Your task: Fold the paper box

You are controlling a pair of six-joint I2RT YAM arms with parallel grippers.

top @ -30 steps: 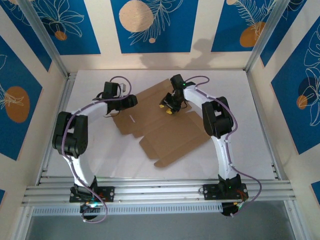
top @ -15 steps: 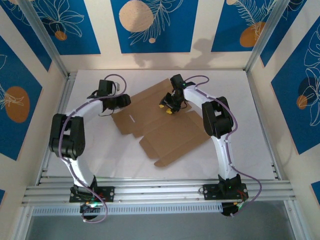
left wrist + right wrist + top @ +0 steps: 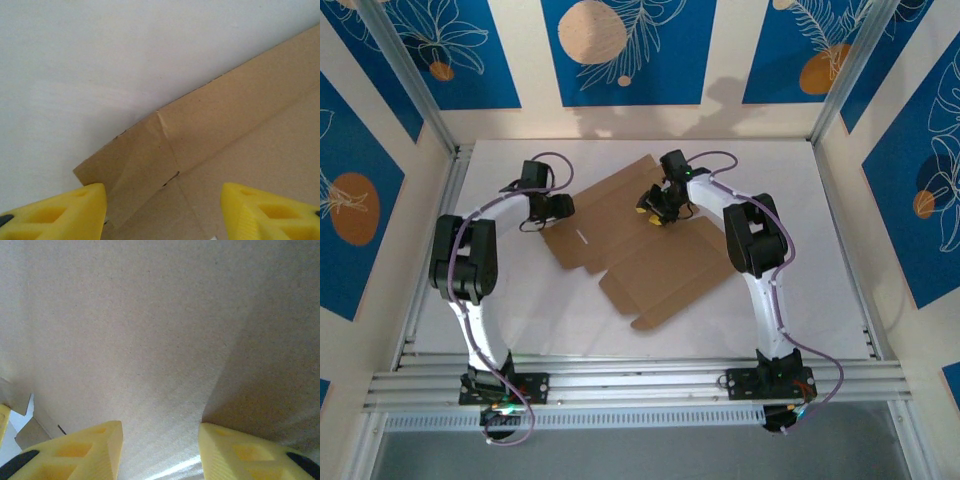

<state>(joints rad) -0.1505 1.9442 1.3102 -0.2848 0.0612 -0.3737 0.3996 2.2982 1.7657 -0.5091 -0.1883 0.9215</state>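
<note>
The flat brown cardboard paper box (image 3: 650, 262) lies unfolded on the white surface (image 3: 820, 250). My left pincer (image 3: 162, 200) hangs open over its corner flap (image 3: 135, 165). My right pincer (image 3: 160, 432), open too, sits low over the middle. I think the folding starts here: I must pinch that flap and lift it.

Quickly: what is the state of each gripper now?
Left gripper: open above a corner of the paper box, holding nothing.
Right gripper: open above the paper box, holding nothing.
</note>
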